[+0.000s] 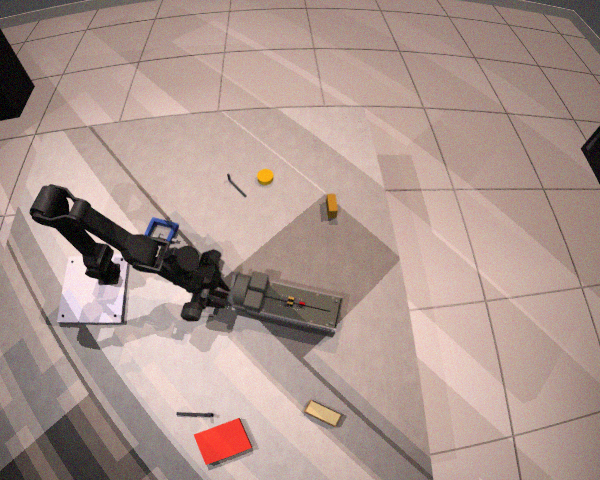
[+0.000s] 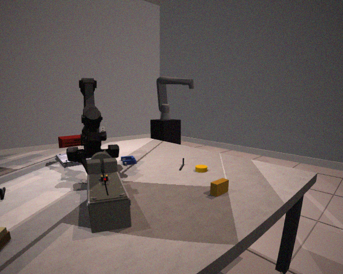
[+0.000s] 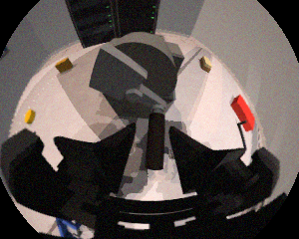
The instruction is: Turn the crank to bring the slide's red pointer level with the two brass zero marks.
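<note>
The grey machine (image 1: 310, 317) (image 2: 111, 213) has a slotted top with a red pointer (image 1: 301, 303) (image 2: 105, 179) and brass zero marks (image 1: 290, 300). In the top view the pointer sits just to the right of the marks, on the side away from the crank, and not level with them. My gripper (image 1: 226, 295) (image 3: 152, 127) is open at the machine's crank end. In the wrist view the dark crank handle (image 3: 155, 144) stands between the spread fingers, with a gap on each side. The grey crank arm (image 3: 150, 96) joins it to the hub. The machine hides the fingertips in the exterior view.
A blue frame (image 1: 174, 230) (image 2: 128, 161) lies near the arm. A yellow disc (image 1: 265, 176) (image 2: 201, 168), an orange block (image 1: 332, 206) (image 2: 219, 187) and a bent dark rod (image 1: 236, 186) lie beyond the machine. A red block (image 1: 222, 441) and tan block (image 1: 323, 413) lie on the opposite side.
</note>
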